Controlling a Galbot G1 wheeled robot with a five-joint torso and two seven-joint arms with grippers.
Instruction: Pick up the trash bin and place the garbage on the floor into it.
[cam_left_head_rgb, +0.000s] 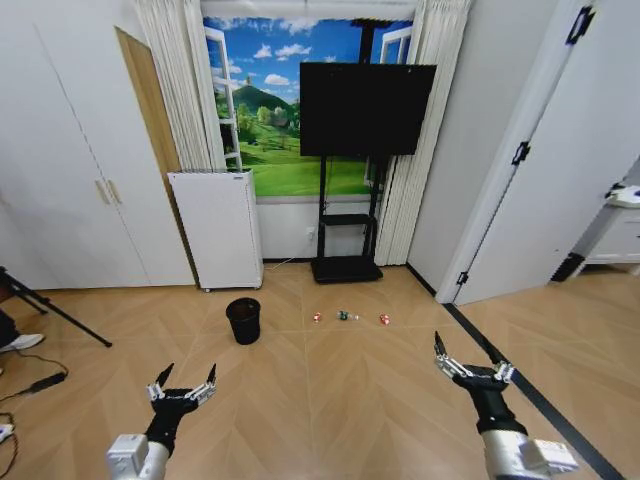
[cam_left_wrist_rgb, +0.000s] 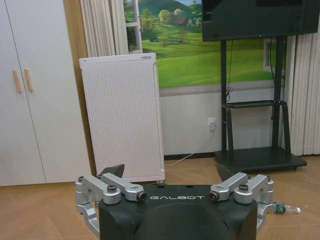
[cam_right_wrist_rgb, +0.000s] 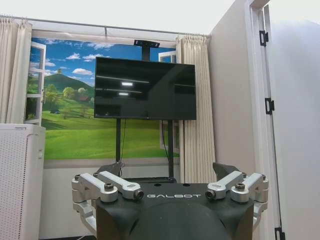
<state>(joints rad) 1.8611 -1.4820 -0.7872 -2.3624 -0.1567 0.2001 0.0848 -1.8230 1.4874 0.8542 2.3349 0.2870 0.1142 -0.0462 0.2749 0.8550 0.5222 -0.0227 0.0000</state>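
Note:
The trash bin (cam_left_head_rgb: 243, 320), a small black round basket, stands upright on the floor (cam_left_head_rgb: 330, 400) ahead and a little left of centre. To its right the garbage lies in a short row: a red-and-white piece (cam_left_head_rgb: 317, 317), a green bottle (cam_left_head_rgb: 346, 315) and another red-and-white piece (cam_left_head_rgb: 384, 319). The bottle (cam_left_wrist_rgb: 285, 207) also shows past my left gripper's side. My left gripper (cam_left_head_rgb: 188, 372) (cam_left_wrist_rgb: 170, 170) hovers open and empty, low, well short of the bin. My right gripper (cam_left_head_rgb: 467, 352) (cam_right_wrist_rgb: 165, 167) is open and empty too, held higher at the right.
A white perforated appliance (cam_left_head_rgb: 215, 228) stands against the wall behind the bin. A TV on a black stand (cam_left_head_rgb: 346, 268) is behind the litter. A tripod leg (cam_left_head_rgb: 60, 312) and cables lie at the left. A dark strip (cam_left_head_rgb: 520, 385) runs along the right, by an open door (cam_left_head_rgb: 560, 180).

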